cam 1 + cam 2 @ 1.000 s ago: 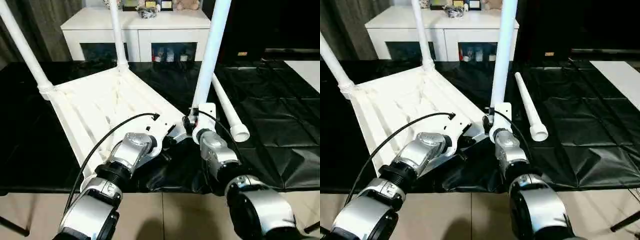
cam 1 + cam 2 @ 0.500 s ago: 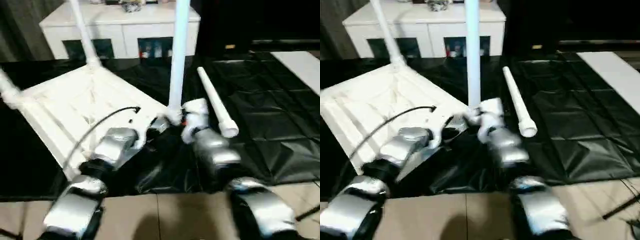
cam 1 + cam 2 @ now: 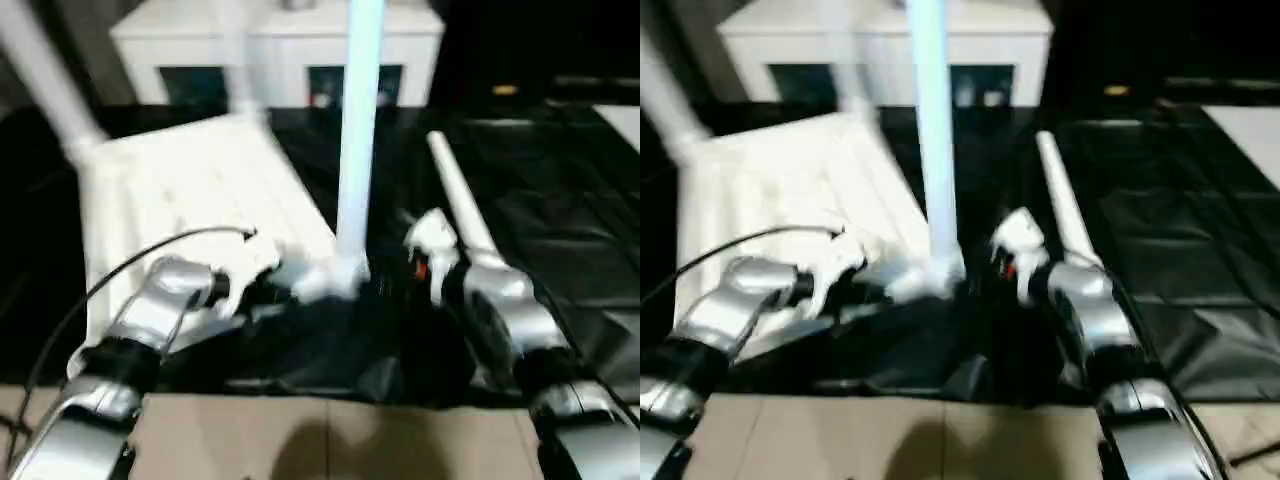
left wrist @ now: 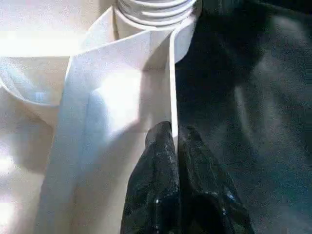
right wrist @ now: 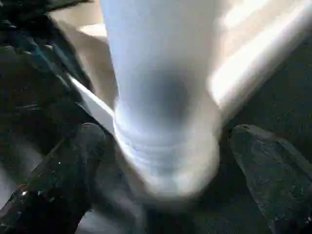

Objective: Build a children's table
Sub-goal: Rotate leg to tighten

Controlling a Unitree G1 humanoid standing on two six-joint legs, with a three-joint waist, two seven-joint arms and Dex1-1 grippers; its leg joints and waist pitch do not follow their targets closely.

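The children's table lies upside down on black sheeting, its white tabletop (image 3: 190,190) ribbed side up. One white leg (image 3: 355,140) stands upright in the near corner socket. Two more legs rise at the far left (image 3: 45,75) and the far corner (image 3: 238,60). A loose leg (image 3: 455,200) lies flat on the sheet to the right. My left gripper (image 4: 174,132) is shut on the tabletop's thin rim (image 4: 171,83), just beside that socket. My right gripper (image 5: 168,134) is open, its fingers (image 5: 63,180) spread either side of the upright leg's base (image 5: 163,146) without touching it.
A white cabinet (image 3: 280,35) with dark glass doors stands behind the work. The black sheeting (image 3: 570,230) stretches out to the right, with a flat white board (image 3: 622,115) at its far right edge. Tiled floor (image 3: 330,440) runs along the front.
My right gripper has opened wide and let go of the upright leg, drawing back to the right. The left gripper keeps its hold on the rim. The camera has shifted.
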